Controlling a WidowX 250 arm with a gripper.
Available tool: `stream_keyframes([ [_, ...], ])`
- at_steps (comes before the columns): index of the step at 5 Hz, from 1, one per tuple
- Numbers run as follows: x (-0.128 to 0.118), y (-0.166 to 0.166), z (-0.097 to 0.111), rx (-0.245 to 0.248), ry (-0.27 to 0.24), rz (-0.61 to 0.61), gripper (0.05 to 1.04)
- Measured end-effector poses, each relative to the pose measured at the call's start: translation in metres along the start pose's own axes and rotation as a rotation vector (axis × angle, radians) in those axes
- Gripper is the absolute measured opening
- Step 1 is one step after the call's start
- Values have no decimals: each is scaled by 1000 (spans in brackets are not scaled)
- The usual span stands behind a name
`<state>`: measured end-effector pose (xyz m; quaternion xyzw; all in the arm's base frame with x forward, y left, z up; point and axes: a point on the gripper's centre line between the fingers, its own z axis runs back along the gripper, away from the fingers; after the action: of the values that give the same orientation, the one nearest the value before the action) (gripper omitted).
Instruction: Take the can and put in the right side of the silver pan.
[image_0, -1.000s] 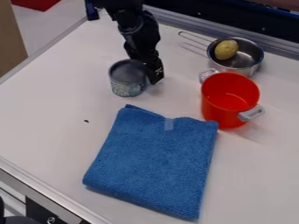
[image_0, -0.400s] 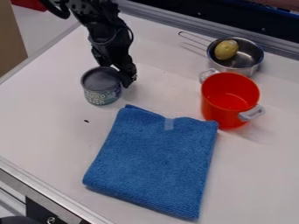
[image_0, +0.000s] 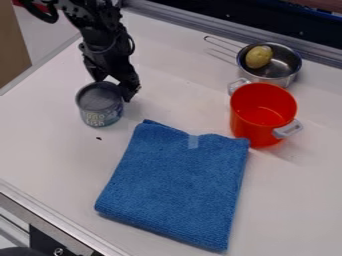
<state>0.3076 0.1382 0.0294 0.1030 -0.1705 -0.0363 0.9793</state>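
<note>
The black gripper (image_0: 120, 86) hangs at the upper left of the view, against the back right side of the can (image_0: 100, 105). This can is short and round, upright, with a grey top and a printed label around its side. Whether it is held or only touched is unclear. At the upper right, the silver pan (image_0: 286, 64) has its thin wire handle pointing to the upper left. A yellow potato-like item (image_0: 258, 57) lies in the pan's left part, and bare metal shows on the right.
An orange-red pot (image_0: 262, 115) with grey handles stands right in front of the pan. Nearer the camera, a folded blue cloth (image_0: 177, 185) covers the middle of the white table (image_0: 50, 145). A raised metal rim (image_0: 194, 22) runs along the back.
Both the gripper and the can have moved left and somewhat toward the camera, staying side by side. Pan, pot and cloth have kept their places.
</note>
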Motion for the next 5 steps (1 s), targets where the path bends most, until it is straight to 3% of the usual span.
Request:
stream_keyframes([
  [2, -23, 10, 8, 14, 74, 111, 999],
  [5, -55, 0, 19, 19, 120, 198, 999],
])
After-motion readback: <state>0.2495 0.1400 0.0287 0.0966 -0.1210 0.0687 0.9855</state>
